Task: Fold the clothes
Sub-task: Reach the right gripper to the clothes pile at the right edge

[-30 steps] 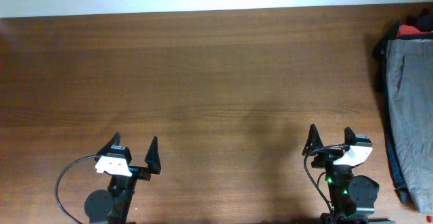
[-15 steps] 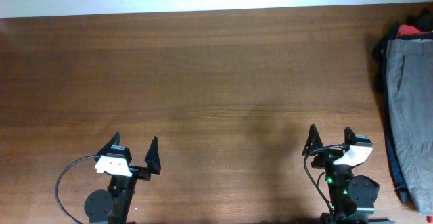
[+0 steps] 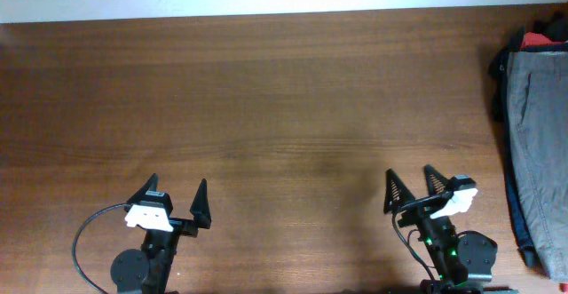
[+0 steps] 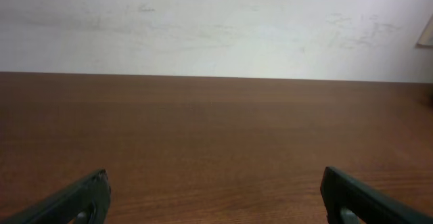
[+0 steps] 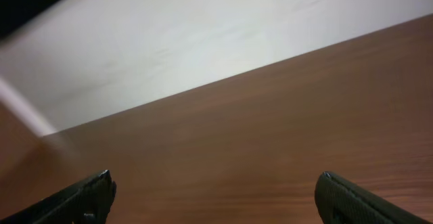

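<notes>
The clothes, grey-olive shorts [image 3: 540, 143], lie at the far right edge of the table on top of darker garments, partly cut off by the frame. My left gripper [image 3: 177, 189] stands open near the front left, nothing between its fingers [image 4: 81, 200]. My right gripper [image 3: 410, 177] is open too, at the front right, well left of the shorts and turned slightly leftward. Both wrist views show only bare wood and the white wall; in the right wrist view the gripper [image 5: 213, 183] spans empty tabletop.
Dark navy garments [image 3: 504, 81] and a bit of red cloth [image 3: 535, 39] sit under and behind the shorts at the right edge. The brown wooden table [image 3: 266, 107] stretches to a white wall at the back.
The right gripper has swung a little to the left and tilted. The left arm and the clothes have not moved.
</notes>
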Robot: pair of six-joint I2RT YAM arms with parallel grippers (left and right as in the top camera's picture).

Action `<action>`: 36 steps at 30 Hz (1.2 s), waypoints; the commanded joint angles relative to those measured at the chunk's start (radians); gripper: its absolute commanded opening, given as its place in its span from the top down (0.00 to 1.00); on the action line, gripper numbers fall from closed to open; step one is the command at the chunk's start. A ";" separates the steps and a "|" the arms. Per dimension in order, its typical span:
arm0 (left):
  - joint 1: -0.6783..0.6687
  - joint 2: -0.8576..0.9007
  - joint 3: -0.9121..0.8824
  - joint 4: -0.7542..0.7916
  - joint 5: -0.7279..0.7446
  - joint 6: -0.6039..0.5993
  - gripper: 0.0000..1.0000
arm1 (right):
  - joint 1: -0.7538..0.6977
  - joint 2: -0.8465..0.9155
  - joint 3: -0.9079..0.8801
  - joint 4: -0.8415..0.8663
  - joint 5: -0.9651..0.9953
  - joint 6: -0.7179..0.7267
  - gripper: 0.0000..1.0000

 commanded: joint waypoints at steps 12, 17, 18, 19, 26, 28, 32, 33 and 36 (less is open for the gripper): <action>0.006 -0.008 0.006 -0.017 0.027 -0.013 0.01 | -0.001 0.030 0.183 0.259 -0.185 -0.029 0.01; 0.006 -0.008 0.006 -0.017 0.027 -0.013 0.01 | -0.001 0.234 0.439 0.022 0.039 -0.186 0.01; 0.006 -0.008 0.006 -0.017 0.027 -0.013 0.01 | -0.001 0.308 0.508 -0.028 0.109 -0.186 0.01; 0.006 -0.008 0.006 -0.016 0.027 -0.013 0.01 | -0.001 0.379 0.573 -0.072 0.169 -0.191 0.01; 0.006 -0.008 0.006 -0.017 0.027 -0.013 0.01 | -0.017 1.012 1.089 -0.353 0.486 -0.279 0.01; 0.006 -0.008 0.006 -0.016 0.027 -0.013 0.01 | -0.042 1.201 1.264 -0.455 0.508 -0.279 0.01; 0.006 -0.008 0.006 -0.017 0.027 -0.013 0.01 | -0.101 1.528 1.603 -0.653 0.513 -0.279 0.01; 0.006 -0.008 0.006 -0.017 0.027 -0.013 0.01 | -0.114 1.590 1.674 -0.692 0.513 -0.279 0.01; 0.006 -0.008 0.006 -0.017 0.027 -0.013 0.01 | -0.156 1.741 1.836 -0.756 0.514 -0.294 0.01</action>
